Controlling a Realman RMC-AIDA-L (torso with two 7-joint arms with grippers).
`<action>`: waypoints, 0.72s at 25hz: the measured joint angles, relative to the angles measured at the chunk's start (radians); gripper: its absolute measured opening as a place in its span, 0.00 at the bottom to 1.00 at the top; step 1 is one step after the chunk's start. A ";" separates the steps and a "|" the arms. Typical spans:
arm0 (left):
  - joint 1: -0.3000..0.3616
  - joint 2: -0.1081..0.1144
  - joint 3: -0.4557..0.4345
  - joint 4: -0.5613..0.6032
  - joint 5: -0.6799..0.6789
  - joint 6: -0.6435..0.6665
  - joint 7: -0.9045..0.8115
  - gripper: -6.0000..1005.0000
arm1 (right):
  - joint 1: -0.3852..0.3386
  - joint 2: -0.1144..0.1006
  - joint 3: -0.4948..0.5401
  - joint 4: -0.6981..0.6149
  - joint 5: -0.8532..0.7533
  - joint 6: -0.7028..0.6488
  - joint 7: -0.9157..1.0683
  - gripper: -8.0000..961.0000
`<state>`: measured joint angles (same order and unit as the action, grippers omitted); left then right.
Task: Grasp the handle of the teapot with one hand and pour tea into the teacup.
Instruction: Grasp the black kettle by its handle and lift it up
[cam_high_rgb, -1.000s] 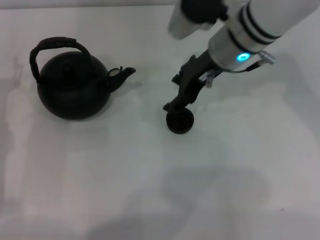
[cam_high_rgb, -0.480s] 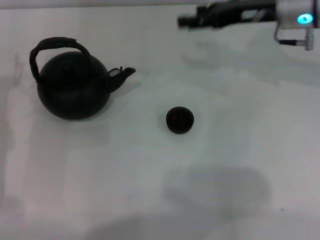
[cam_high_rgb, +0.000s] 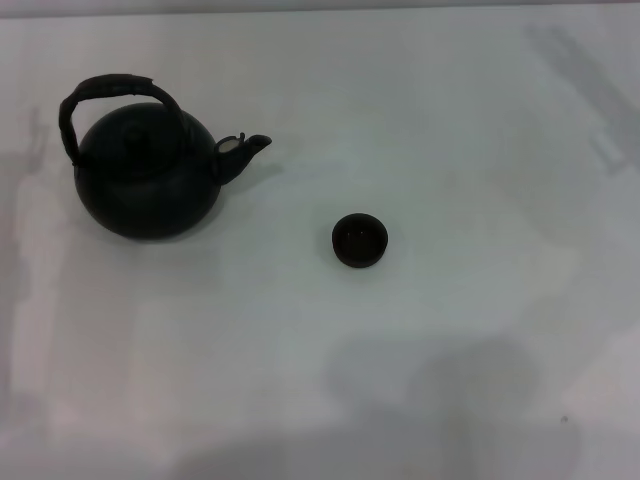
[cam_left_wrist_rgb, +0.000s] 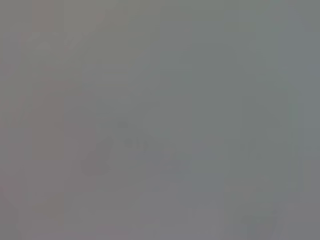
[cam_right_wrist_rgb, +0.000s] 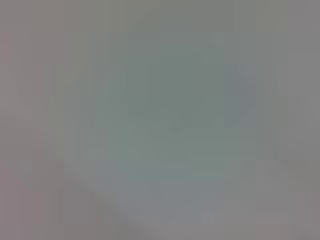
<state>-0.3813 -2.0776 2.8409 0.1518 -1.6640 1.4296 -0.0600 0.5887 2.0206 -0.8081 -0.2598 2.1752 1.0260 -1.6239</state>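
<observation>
White surface (cam_high_rgb: 450, 120) carries one teapot (cam_high_rgb: 145, 185) near its left edge, handle (cam_high_rgb: 105, 88) arched overhead, and one teacup (cam_high_rgb: 359, 240) mid-surface, well apart; you see neither gripper, but both are open.

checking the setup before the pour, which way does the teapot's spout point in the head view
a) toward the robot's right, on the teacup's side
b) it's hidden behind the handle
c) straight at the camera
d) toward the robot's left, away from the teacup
a: the teapot has its spout sticking out on its right side, the side where the teacup stands apart on the table.
</observation>
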 joint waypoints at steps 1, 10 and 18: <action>0.000 -0.001 0.000 0.000 0.002 0.000 -0.001 0.83 | 0.000 0.000 0.000 0.000 0.000 0.000 0.000 0.89; 0.009 -0.001 0.001 0.003 0.006 -0.008 -0.002 0.83 | 0.132 0.007 0.028 0.220 0.164 -0.052 -1.154 0.89; 0.075 -0.003 0.001 0.013 0.080 0.007 0.002 0.83 | 0.130 0.007 0.199 0.242 0.199 -0.038 -1.379 0.89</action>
<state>-0.3066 -2.0808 2.8421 0.1648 -1.5843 1.4371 -0.0582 0.7186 2.0279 -0.6091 -0.0175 2.3746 0.9880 -3.0032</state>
